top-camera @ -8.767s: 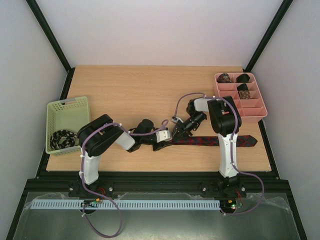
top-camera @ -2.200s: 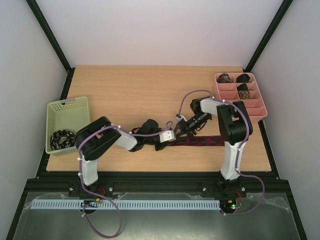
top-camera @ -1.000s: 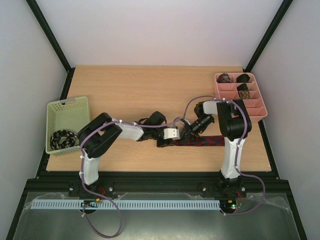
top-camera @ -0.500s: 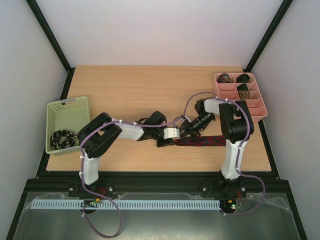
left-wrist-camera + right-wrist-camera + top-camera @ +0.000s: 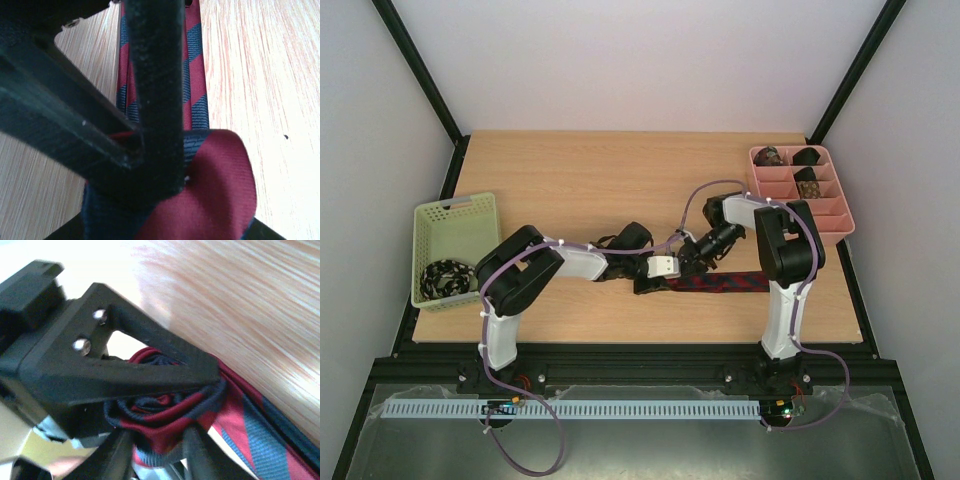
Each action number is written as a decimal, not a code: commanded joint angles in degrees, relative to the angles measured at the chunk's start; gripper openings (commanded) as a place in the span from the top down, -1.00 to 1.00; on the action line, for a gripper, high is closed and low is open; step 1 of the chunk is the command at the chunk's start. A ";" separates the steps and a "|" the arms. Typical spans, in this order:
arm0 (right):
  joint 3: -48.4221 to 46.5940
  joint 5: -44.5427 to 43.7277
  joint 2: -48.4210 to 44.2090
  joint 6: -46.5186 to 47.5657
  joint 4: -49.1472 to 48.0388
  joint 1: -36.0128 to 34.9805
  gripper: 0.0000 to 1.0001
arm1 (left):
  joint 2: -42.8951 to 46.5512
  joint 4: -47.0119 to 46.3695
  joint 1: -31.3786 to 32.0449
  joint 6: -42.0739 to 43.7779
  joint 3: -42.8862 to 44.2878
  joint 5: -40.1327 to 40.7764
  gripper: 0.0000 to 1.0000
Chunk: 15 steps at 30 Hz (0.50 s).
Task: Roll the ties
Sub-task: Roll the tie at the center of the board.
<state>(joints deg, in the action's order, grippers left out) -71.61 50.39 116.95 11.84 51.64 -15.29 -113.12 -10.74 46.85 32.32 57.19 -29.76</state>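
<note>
A dark red tie with navy stripes (image 5: 725, 283) lies as a strip along the table's near side. Its left end is wound into a small coil (image 5: 165, 415). My left gripper (image 5: 655, 277) has the coil between its parted fingers. In the left wrist view (image 5: 165, 185) the coil (image 5: 212, 200) bulges beside its black finger (image 5: 155, 90). My right gripper (image 5: 691, 262) meets it from the right. Its fingers (image 5: 195, 452) pinch the coil's lower edge (image 5: 157, 440). A black-white tie (image 5: 445, 277) lies coiled in the green basket. Rolled ties (image 5: 807, 184) sit in the pink tray.
The pale green mesh basket (image 5: 460, 225) stands at the table's left edge. The pink divided tray (image 5: 820, 215) stands at the far right, with rolled ties in its back compartments. The right arm's upright link (image 5: 785, 260) stands over the tie's right end.
Since the oldest frame the flat strip has grown shorter and its right tip has drawn left. Both grippers shifted a little right. In the last half second the right gripper moved slightly.
</note>
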 commanded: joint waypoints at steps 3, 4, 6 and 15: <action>0.69 -2.99 2.09 1.43 1.25 -0.33 0.96 | -2.20 7.65 -0.13 -1.08 -1.31 2.03 0.17; 1.35 -4.15 2.14 1.51 0.59 0.05 0.97 | -2.08 7.48 -0.44 -1.49 -1.31 1.77 0.12; 2.95 -7.25 2.33 1.78 -1.77 0.61 0.97 | -1.31 6.60 -1.10 -2.57 -1.46 0.51 -0.03; 6.54 -14.66 3.58 0.91 -10.34 1.10 0.97 | 1.36 0.34 -0.99 -7.03 -1.53 -4.05 -0.39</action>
<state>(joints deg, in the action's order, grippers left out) -68.29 48.97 117.27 12.64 47.66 -13.82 -112.05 -11.03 46.04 28.62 55.81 -32.14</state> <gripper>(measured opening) 0.041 0.687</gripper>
